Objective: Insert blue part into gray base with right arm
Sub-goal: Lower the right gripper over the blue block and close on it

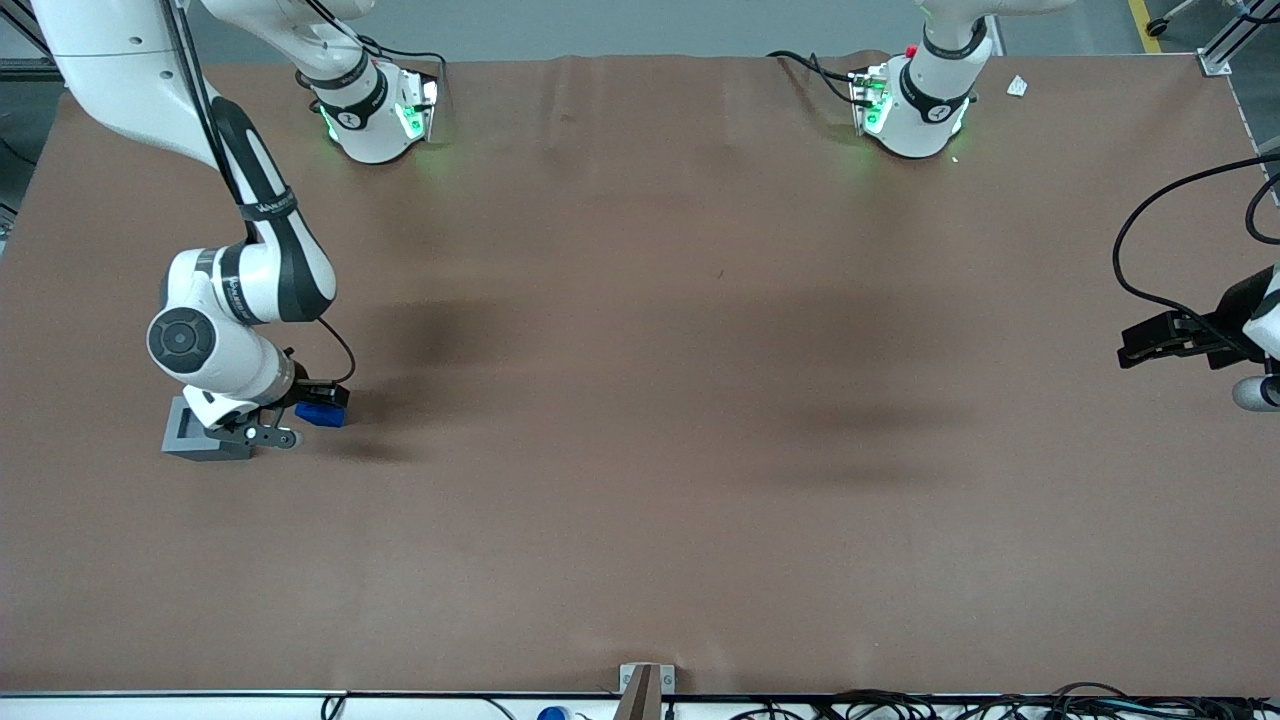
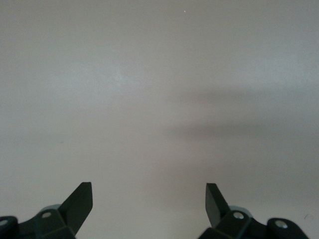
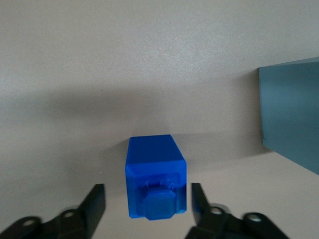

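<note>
The blue part sits on the brown table toward the working arm's end, its knob facing up. In the right wrist view the blue part stands between my open fingers, with a small gap on each side. The right arm's gripper is low over it, open and holding nothing; it also shows in the right wrist view. The gray base stands close beside the blue part, partly covered by the wrist, with its square recess facing up. One gray wall of the base shows in the right wrist view.
The two arm bases stand at the table's edge farthest from the front camera. A small white scrap lies near the parked arm's base. A bracket sits at the table's near edge.
</note>
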